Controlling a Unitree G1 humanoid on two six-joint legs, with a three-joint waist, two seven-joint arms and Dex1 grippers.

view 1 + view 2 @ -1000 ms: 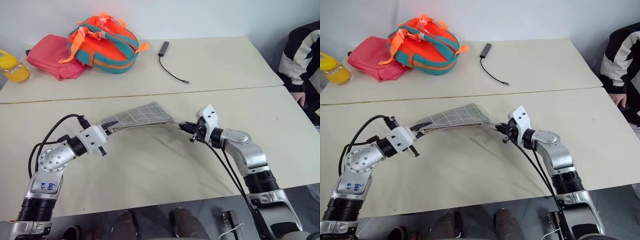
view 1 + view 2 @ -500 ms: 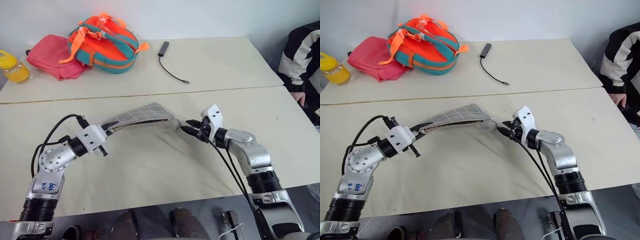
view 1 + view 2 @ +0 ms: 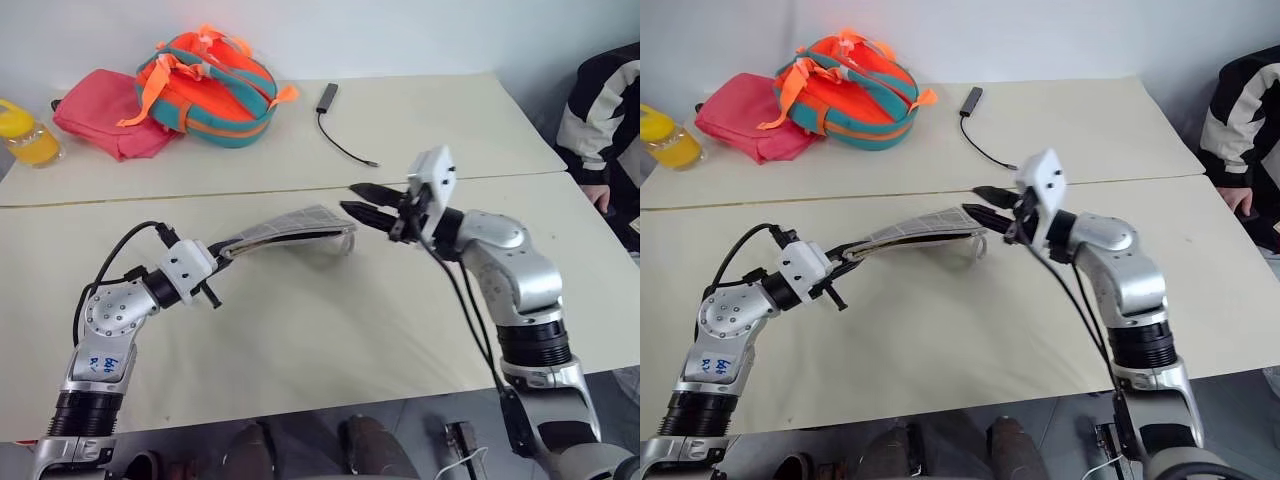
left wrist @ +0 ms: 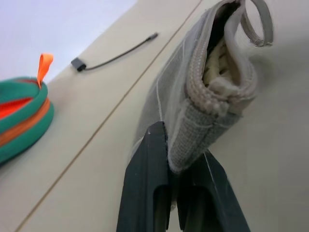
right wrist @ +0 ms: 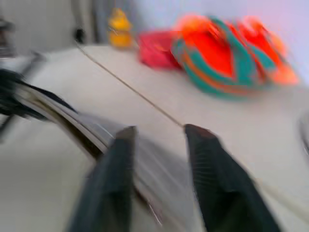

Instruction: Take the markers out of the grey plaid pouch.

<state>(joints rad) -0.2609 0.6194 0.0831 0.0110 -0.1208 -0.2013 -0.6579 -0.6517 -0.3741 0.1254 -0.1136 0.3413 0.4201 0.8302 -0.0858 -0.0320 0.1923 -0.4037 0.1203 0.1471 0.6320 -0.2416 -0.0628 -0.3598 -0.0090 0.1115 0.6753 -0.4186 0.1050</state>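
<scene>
While the left gripper [image 4: 174, 193] pinches one end of the grey plaid pouch [image 3: 290, 228], holding it above the counter [image 3: 300, 330], the right gripper [image 3: 358, 200] hovers just beside the pouch's far end, fingers parted and holding nothing.

The right claw [image 3: 362, 200] has risen above the grey plaid pouch [image 3: 295, 226].

The place looks like a plain lab or test room: two cream tables [image 3: 300, 340] pushed edge to edge against a bare pale wall [image 3: 400, 30], a seated person's striped sleeve [image 3: 600, 110] beside the tables, and school-style props at the tables' far edge.
</scene>
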